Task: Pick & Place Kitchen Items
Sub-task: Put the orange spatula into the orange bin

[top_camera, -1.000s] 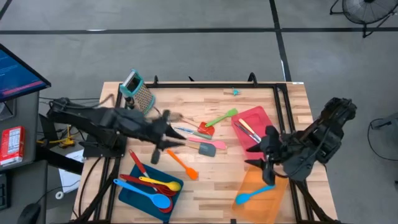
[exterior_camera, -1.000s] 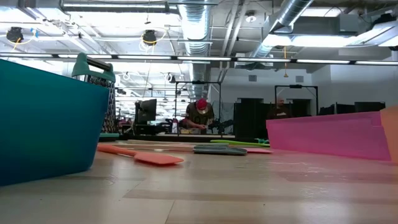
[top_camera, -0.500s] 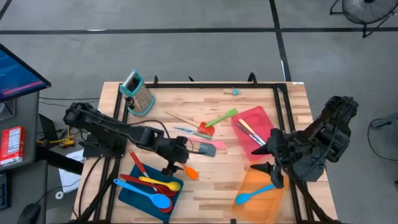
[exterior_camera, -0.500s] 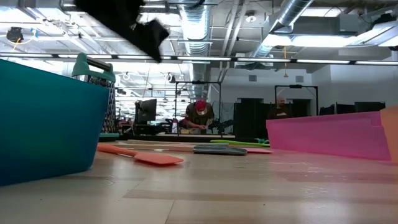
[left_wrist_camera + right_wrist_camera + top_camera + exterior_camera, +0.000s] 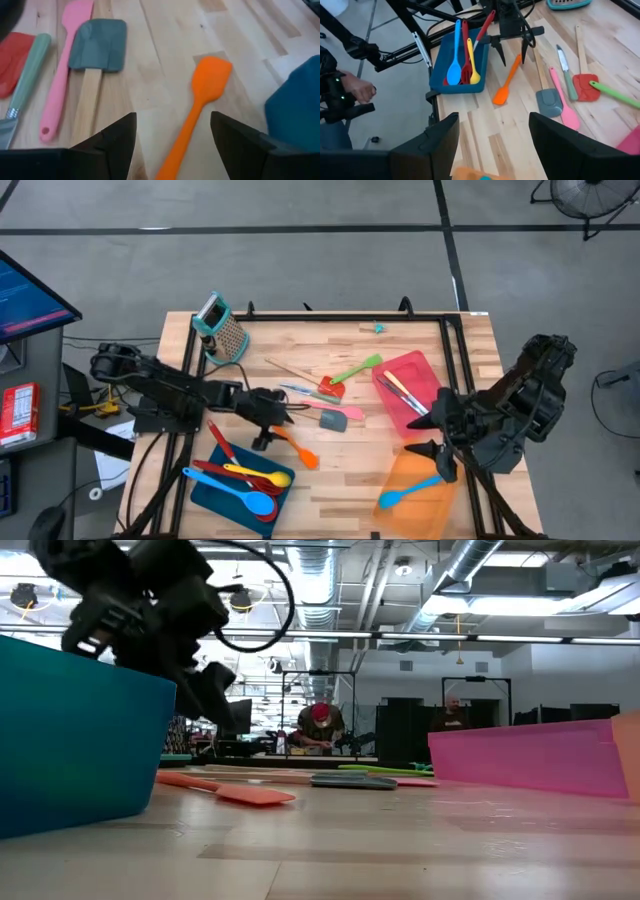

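An orange spatula (image 5: 202,95) lies flat on the wooden table (image 5: 340,460), just right of the blue tray (image 5: 215,490), which holds red, yellow and blue spoons. My left gripper (image 5: 172,142) hangs open low over the spatula's handle end (image 5: 275,428), one finger on each side and clear of it; the right wrist view also shows this gripper (image 5: 512,56). A grey-headed spatula (image 5: 97,45), a pink spatula (image 5: 62,70) and a red turner (image 5: 328,388) lie just beyond. My right gripper (image 5: 432,435) is open and holds nothing, between the pink tray (image 5: 425,365) and the orange tray (image 5: 440,505).
A blue spatula (image 5: 408,492) lies in the orange tray, and slim utensils (image 5: 400,392) lie in the pink tray. A box grater (image 5: 222,330) stands at the far left corner. A person's hand (image 5: 355,90) shows beyond the table's near side. Bare wood lies at the middle front.
My left gripper has come down over the orange spatula's handle, entering the low view from above. The utensils and trays lie where they were.
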Action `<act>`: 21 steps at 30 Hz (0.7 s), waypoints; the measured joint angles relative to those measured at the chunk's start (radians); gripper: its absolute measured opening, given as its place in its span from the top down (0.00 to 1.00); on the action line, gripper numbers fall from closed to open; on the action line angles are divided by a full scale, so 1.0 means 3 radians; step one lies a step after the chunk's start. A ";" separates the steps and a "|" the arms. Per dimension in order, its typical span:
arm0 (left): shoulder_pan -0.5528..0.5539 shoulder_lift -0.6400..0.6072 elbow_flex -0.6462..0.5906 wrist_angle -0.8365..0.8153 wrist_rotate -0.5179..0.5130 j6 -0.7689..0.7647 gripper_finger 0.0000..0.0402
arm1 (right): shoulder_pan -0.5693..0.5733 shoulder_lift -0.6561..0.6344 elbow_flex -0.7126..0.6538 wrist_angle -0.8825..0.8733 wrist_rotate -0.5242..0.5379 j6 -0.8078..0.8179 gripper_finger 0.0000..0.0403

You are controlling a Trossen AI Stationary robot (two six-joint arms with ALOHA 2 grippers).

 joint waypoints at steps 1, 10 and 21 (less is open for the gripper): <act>0.0041 0.0016 -0.0041 0.0083 0.0031 0.0036 0.41 | -0.0011 0.0000 0.0000 -0.0001 0.0000 0.0000 0.42; 0.0350 0.0026 -0.0254 0.0138 0.0332 0.0248 0.41 | -0.0148 0.0000 0.0000 -0.0046 0.0001 -0.0005 0.42; 0.0536 0.0422 -0.0389 0.0382 0.0722 0.0692 0.41 | -0.0172 0.0000 0.0000 -0.0105 0.0026 0.0054 0.42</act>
